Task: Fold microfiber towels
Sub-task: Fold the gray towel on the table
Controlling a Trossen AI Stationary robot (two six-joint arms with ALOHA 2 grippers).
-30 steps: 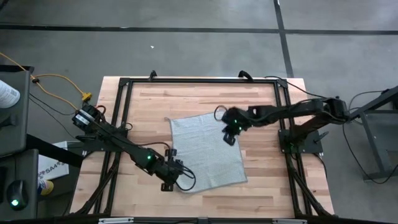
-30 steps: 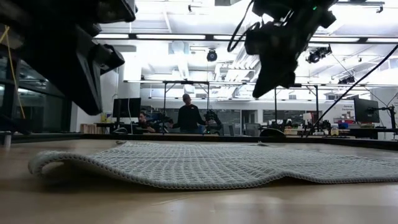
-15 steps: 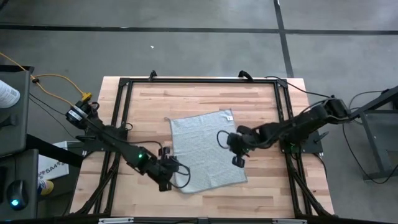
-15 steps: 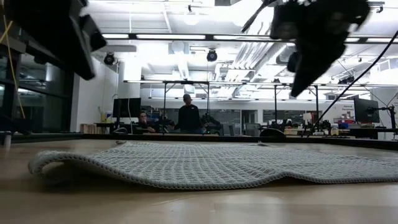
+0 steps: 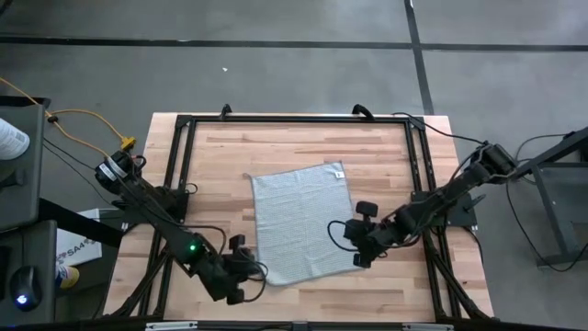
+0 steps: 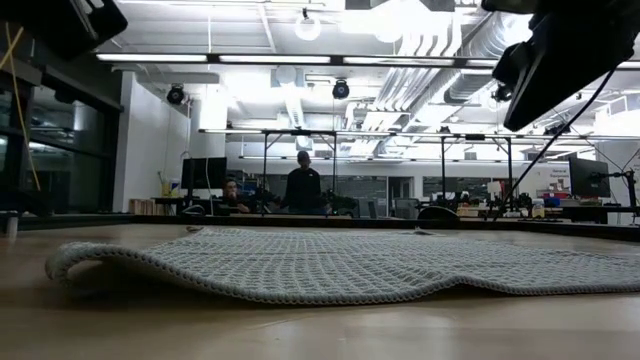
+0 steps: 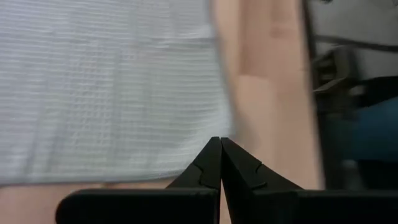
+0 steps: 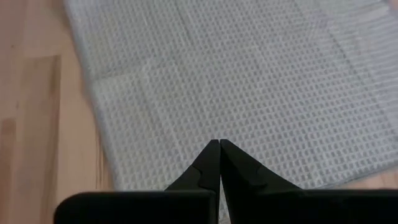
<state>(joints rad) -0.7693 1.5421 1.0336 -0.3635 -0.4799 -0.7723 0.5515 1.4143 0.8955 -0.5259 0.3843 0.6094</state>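
Towel: one light grey microfiber towel [image 5: 304, 223] lies spread flat, unfolded, in the middle of the high view, slightly turned, on the wooden desk [image 5: 220, 152].
Towel edge: in the low view the towel's edge at the left of the frame curls up a little off the desk; the near edge also ripples up a little right of centre.
Left hand: the left hand [image 5: 246, 269] sits at the lower left of the towel, just beside its lower-left corner, fingers clenched together and grasping nothing.
Right hand: the right hand [image 5: 359, 234] sits over the towel's lower-right edge, fingers pressed together, holding nothing; its wrist view looks down on the weave.
Step in hand: judged, both hands are lining up on the two lower corners to begin the first fold.
Doing it well: both hands need to part their fingers first, pinch each corner cleanly through a single layer, lift together and carry the edge evenly to the far edge so corners meet.
Risk: an uneven lift may skew the fold.
Containers: none on the desk; nothing holds the towel but the desk.
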